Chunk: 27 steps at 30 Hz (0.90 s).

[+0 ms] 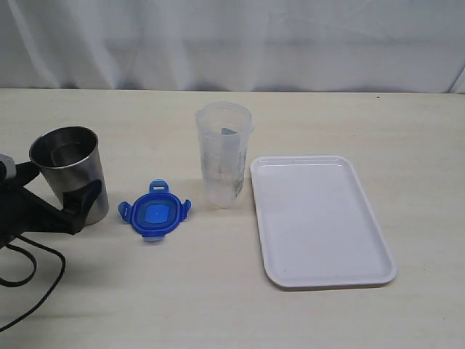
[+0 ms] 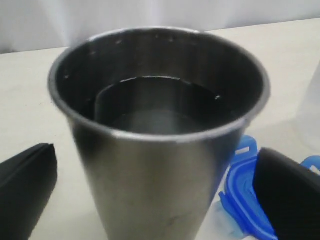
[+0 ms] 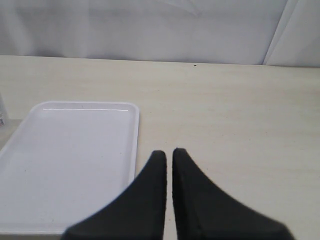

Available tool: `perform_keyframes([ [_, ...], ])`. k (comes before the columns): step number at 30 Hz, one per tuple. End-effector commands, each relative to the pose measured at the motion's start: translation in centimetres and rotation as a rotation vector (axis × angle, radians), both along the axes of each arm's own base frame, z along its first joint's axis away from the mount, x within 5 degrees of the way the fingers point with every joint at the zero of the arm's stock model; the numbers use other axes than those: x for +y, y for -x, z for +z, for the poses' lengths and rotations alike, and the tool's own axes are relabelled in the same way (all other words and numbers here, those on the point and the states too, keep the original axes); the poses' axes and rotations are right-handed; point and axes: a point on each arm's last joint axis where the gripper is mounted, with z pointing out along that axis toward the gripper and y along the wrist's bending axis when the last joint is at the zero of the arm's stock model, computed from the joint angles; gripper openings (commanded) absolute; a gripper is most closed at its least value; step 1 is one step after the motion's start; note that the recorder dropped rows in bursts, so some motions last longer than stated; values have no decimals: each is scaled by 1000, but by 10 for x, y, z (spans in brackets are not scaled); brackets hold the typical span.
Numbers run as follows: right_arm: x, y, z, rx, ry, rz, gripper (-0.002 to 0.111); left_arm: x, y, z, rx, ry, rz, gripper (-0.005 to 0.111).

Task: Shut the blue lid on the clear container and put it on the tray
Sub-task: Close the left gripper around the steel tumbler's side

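Observation:
The clear container point(image 1: 224, 154) stands upright and open in the middle of the table, just left of the white tray point(image 1: 320, 218). The blue lid point(image 1: 155, 213) lies flat on the table, left of the container and in front of it, flaps spread. My left gripper point(image 1: 62, 185) is open, its two black fingers straddling a steel tumbler point(image 1: 69, 171) without pressing it. In the left wrist view the tumbler point(image 2: 160, 150) fills the frame between the fingers point(image 2: 25, 185), with the lid point(image 2: 240, 195) beyond. My right gripper point(image 3: 169, 152) is shut and empty, beside the tray point(image 3: 75, 150).
The steel tumbler stands at the far left, close to the lid. A black cable point(image 1: 36, 276) loops over the table's front left corner. A white curtain point(image 1: 232, 43) closes off the back edge.

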Motion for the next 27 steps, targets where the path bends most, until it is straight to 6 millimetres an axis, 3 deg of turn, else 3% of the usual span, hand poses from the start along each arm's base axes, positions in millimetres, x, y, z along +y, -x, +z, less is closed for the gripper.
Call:
perform_keyframes([
  [1, 0, 0, -1, 2, -7, 0, 4, -5, -8, 4, -44, 3, -43, 105],
  [15, 0, 0, -1, 2, -7, 0, 4, -5, -27, 12, -108, 12, -35, 105],
  [24, 0, 0, -1, 2, -7, 0, 4, -6, -25, -19, 9, 13, -36, 105],
  [27, 0, 0, -1, 2, -7, 0, 4, -6, -28, -19, 7, 19, -34, 105],
])
